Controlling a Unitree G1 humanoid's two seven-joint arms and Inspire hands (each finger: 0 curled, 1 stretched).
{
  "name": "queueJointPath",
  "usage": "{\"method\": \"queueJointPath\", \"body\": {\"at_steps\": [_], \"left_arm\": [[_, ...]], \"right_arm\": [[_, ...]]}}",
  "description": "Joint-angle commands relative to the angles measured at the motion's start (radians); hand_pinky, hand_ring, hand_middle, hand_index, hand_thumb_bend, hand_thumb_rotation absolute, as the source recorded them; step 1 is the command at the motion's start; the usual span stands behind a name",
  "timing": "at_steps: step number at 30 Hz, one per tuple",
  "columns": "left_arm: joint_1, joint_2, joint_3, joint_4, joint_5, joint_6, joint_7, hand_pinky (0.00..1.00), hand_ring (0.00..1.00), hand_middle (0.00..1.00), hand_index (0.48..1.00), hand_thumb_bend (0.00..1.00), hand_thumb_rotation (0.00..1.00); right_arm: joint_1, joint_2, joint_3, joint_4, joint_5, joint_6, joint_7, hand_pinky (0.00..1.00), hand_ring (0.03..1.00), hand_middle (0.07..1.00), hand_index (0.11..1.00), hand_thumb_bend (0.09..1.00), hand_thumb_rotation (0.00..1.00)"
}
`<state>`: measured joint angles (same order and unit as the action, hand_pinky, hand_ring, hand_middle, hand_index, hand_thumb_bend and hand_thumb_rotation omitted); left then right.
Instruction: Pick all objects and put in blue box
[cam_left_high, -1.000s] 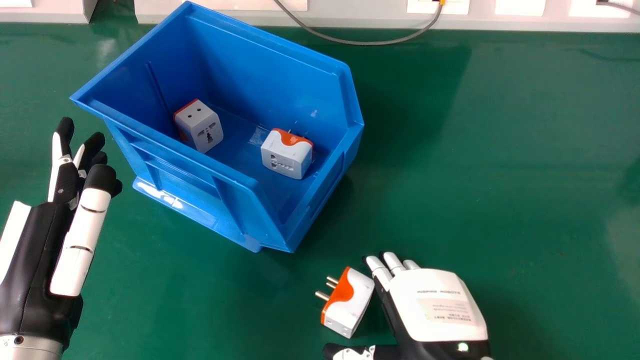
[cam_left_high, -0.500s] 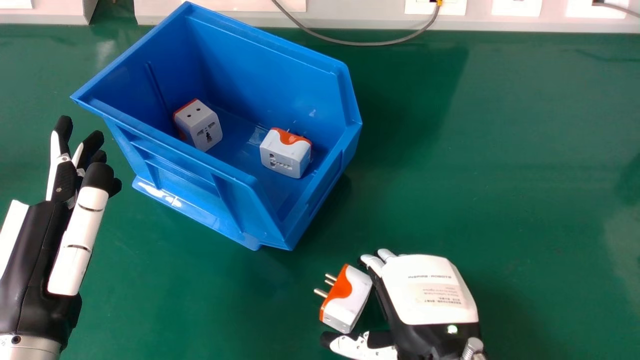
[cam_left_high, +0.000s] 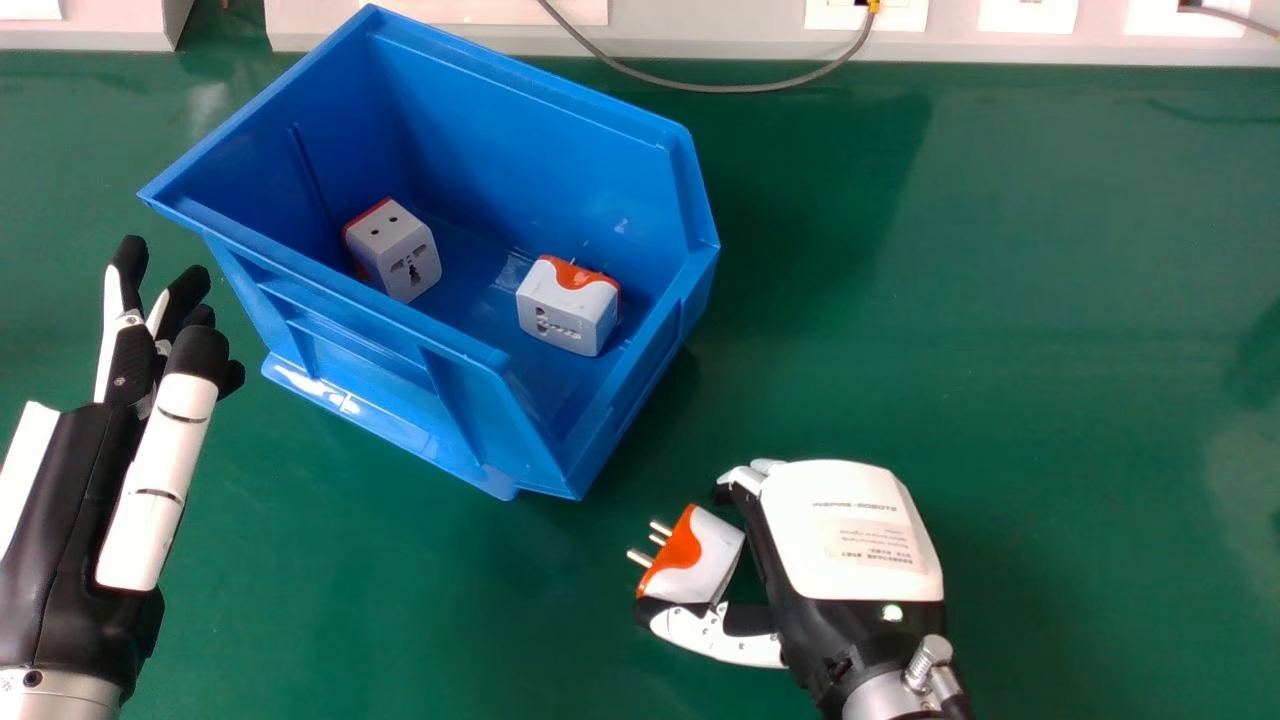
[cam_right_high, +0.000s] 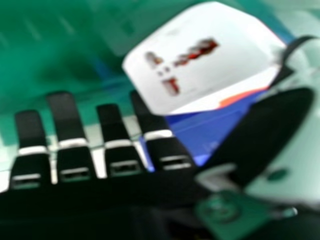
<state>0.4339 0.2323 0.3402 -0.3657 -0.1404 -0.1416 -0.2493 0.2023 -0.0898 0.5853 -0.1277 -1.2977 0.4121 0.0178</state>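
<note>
While most of the head view is taken up by the green table (cam_left_high: 980, 300), its far edge is lined by white trunking (cam_left_high: 680, 35). The blue box (cam_left_high: 520, 130) is set left of centre, slightly askew, with its inside exposed to view. Two plugs are contained in it (details below).

Left hand (cam_left_high: 75, 480): held at the left side of the view, near the box and apart from it. Fingers are extended, nothing is gripped.

Right hand (cam_left_high: 845, 540): placed palm down at the lower right, nearer the robot than the box. A plug (cam_left_high: 700, 560) is pinched between its curled thumb and fingers, so the hand is narrowed on it. In the right hand view the slotted face of that plug is shown between fingertips and thumb. Its pins are pointed left in the head view, its body is tilted. It is kept outside the box, near the box's close corner; whether it is lifted off the table can't be told.

Grey cable (cam_left_high: 700, 88): looped down from the trunking onto the table, beyond the box.

Box plugs, both white and orange: one (cam_left_high: 395, 250) is seated by the left part of the near wall, the other (cam_left_high: 568, 305) toward the right end, apart from it.
</note>
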Motion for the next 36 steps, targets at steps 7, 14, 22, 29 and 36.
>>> {"method": "queueJointPath", "body": {"at_steps": [7,14,22,29,36], "left_arm": [[-0.007,0.012,0.005,-0.024,-0.004,-0.004,0.001,0.90,0.98,0.99,0.979,0.64,0.96],[-0.017,0.012,0.002,-0.015,-0.001,-0.004,0.002,0.90,0.98,0.99,0.979,0.64,0.95],[-0.022,0.013,0.001,-0.012,0.001,-0.002,0.003,0.90,0.98,0.99,0.979,0.64,0.96],[-0.024,0.017,0.003,-0.012,0.000,0.001,0.005,0.90,0.98,0.99,0.979,0.64,0.95],[-0.026,0.021,0.006,-0.006,-0.001,0.001,0.003,0.90,0.98,0.99,0.980,0.65,0.95]], "right_arm": [[-0.004,-0.009,0.032,0.006,-0.010,0.029,0.073,0.16,0.231,0.329,0.481,0.491,0.13],[-0.006,-0.014,0.024,-0.037,0.007,0.048,0.098,0.29,0.363,0.438,0.488,0.490,0.13],[0.022,-0.027,-0.034,-0.147,0.048,0.040,0.076,0.38,0.452,0.498,0.489,0.486,0.13],[0.089,-0.043,-0.128,-0.357,0.074,0.019,0.032,0.30,0.376,0.446,0.487,0.485,0.13],[0.114,-0.041,-0.231,-0.465,0.123,-0.041,-0.055,0.07,0.125,0.195,0.472,0.486,0.14]]}}
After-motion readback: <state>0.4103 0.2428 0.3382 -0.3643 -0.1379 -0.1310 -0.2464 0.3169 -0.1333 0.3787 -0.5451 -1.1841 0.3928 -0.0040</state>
